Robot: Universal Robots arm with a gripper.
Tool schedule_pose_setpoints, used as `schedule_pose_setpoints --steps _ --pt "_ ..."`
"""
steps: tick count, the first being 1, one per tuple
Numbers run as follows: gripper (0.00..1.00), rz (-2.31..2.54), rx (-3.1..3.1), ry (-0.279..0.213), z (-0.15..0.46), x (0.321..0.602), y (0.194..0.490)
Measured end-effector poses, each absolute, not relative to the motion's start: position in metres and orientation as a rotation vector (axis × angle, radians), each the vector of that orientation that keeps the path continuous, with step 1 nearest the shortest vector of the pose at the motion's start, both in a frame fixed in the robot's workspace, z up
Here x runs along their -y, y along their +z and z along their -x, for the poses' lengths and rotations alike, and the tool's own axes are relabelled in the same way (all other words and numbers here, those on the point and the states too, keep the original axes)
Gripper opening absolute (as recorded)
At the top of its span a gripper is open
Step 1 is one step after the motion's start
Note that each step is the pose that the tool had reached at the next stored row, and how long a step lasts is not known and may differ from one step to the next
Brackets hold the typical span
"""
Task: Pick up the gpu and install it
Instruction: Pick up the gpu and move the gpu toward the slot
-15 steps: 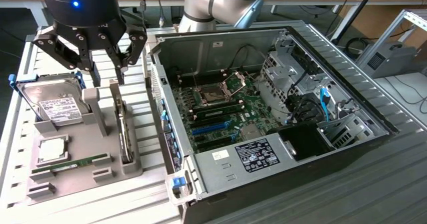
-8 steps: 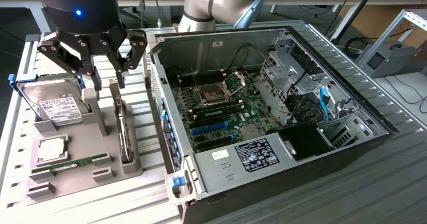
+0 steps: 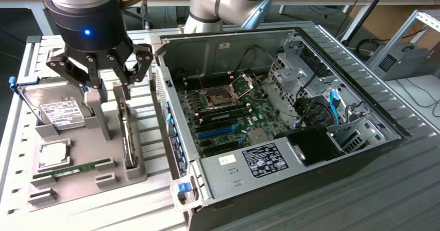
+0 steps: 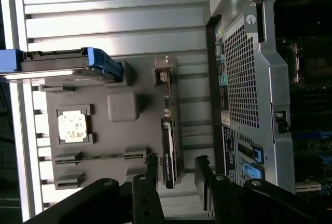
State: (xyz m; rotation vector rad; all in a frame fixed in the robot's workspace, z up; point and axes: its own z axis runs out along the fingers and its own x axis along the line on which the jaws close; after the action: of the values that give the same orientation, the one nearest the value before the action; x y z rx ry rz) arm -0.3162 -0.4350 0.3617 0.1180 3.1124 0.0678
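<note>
My tool [image 4: 176, 168] hangs low over the grey holder [image 4: 124, 136], open and gripping nothing. Its fingers [image 4: 151, 169] stand on either side of the gpu [image 4: 169, 151]. The gpu stands on its edge in a slot of that holder, and as far as I can judge from the wrist view there is a gap between the card and each finger, so I do not count it as grasped. By my reckoning the pick-up is lined up but not yet made, and the card has not left its slot.

Further along the holder, the hard drive [image 3: 58, 110] leans in its own place. Beyond that, on the slatted worktop [image 3: 82, 210], the computer case [image 3: 275, 40] lies open. On its motherboard [image 3: 227, 117] the blue expansion slot [image 3: 216, 132] carries no card. The lifting, the carrying across and the seating are all left to do
</note>
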Motion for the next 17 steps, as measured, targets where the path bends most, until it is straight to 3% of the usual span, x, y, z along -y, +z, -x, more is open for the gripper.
schedule_pose_setpoints --steps 17 --pt "0.42 -0.118 -3.112 0.068 0.316 0.435 0.322"
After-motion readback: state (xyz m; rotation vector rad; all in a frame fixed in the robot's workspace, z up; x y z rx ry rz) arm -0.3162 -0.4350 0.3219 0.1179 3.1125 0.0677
